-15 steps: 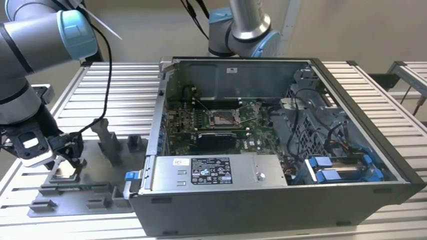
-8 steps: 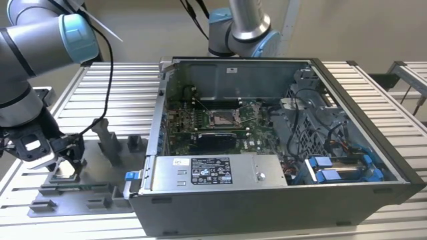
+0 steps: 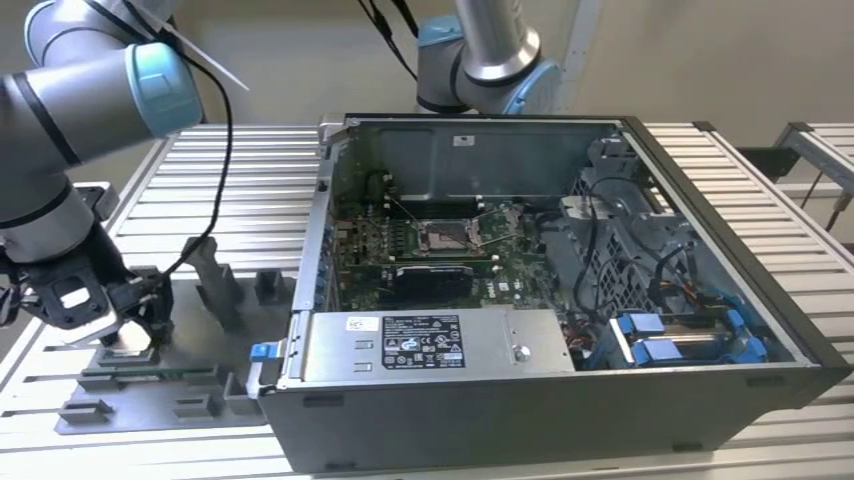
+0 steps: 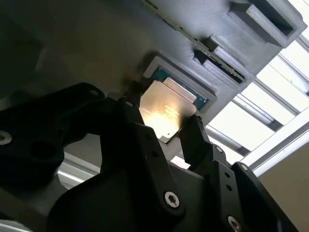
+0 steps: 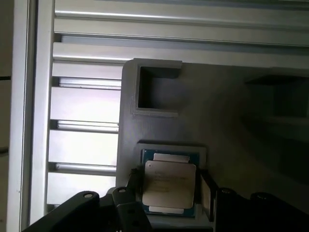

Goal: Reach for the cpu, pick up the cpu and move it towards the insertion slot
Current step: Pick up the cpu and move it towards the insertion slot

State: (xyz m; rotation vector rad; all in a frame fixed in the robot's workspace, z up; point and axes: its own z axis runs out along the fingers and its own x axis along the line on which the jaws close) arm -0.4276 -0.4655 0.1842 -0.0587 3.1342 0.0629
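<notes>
Grey fixture's point(image 5: 231, 111) square pocket point(image 5: 169, 146) holds the cpu point(image 5: 170, 183), gripper point(image 4: 164, 113) straddling it.

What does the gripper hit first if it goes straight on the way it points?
The cpu. In both wrist views the gripper points straight at it as it lies in its pocket in the grey fixture. Depth is unclear, so the gap can't be judged.

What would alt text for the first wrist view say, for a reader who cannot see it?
A pale silvery cpu sits in a square recess of a grey fixture, with the black tool close around it. A ribbed metal table lies beside the fixture.
</notes>
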